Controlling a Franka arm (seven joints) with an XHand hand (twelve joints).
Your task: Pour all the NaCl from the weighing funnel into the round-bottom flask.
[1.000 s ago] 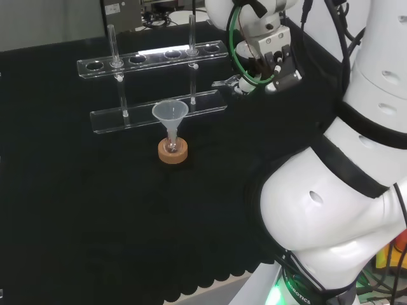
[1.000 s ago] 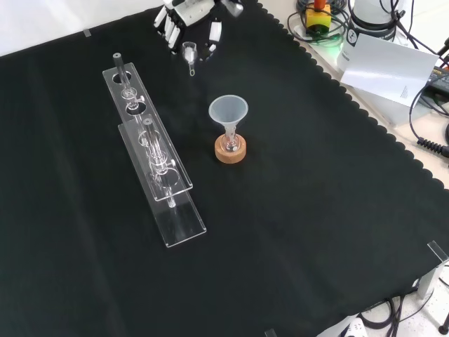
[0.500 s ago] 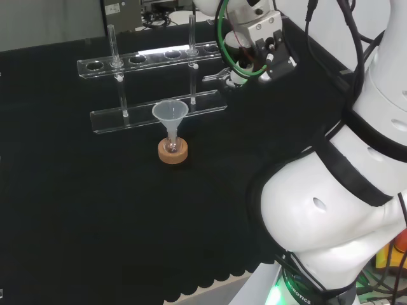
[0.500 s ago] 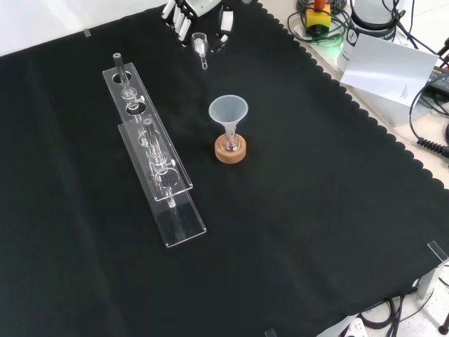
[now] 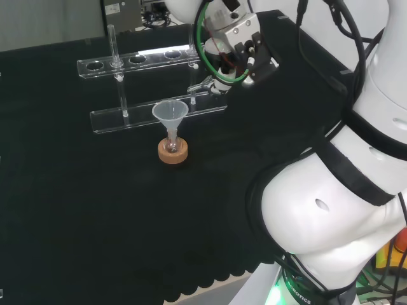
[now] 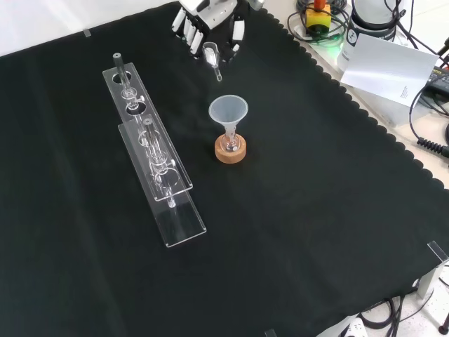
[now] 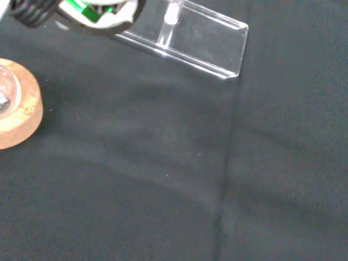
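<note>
The hand (image 6: 210,15) hangs at the far edge of the table (image 6: 316,210) in the front view, its fingers (image 6: 191,24) curled down around a small clear weighing funnel (image 6: 211,56) whose spout slants down toward the middle of the cloth. In the head view the hand (image 5: 219,76) sits under the arm's white links, with the tip of the weighing funnel (image 5: 198,84) poking out to the left, above and right of the large funnel.

That wide plastic funnel (image 6: 228,112) stands upright in the neck of the small round flask (image 6: 230,145), which rests in a cork ring (image 6: 230,151) near the middle of the black cloth. The weighing funnel is near it but clearly apart, higher up in the front view.

A clear rack (image 6: 151,151) with a few glass tubes stands to the left of the flask in the front view, and behind it in the head view.

Beyond the scalloped edge of the cloth, the front view shows cables and a white card (image 6: 389,67) at the right. The wrist view shows the cork ring (image 7: 19,109) close up, with part of the flask's glass bulb in it, and one end of the rack's base (image 7: 201,41) on the creased cloth.
</note>
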